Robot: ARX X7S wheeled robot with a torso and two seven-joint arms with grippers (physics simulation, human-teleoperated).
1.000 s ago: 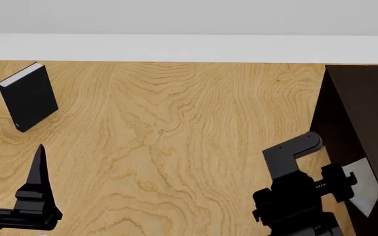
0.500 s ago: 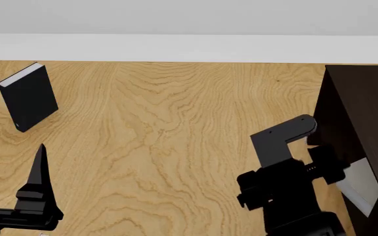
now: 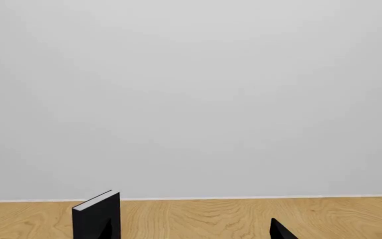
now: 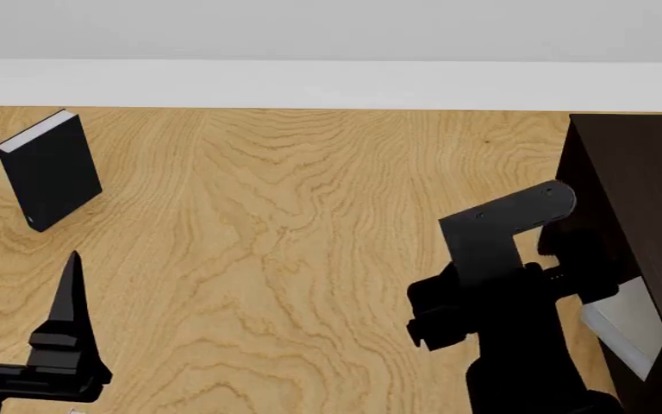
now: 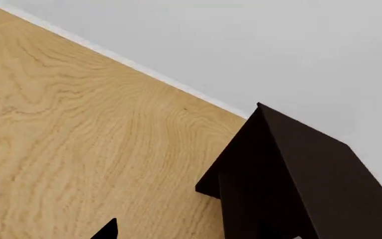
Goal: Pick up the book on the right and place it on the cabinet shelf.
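While the right end effector (image 4: 572, 280) reaches into the dark cabinet (image 4: 641, 198), the grey book (image 4: 630, 323) sits just beside it, grip unclear.

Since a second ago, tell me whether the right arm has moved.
Yes. In the head view the right arm has shifted left and up against the dark cabinet, uncovering more of the light-grey book.

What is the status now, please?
Right hand at cabinet, grip hidden. Grey book beside it, at the opening. Left hand idle. Black book far off.
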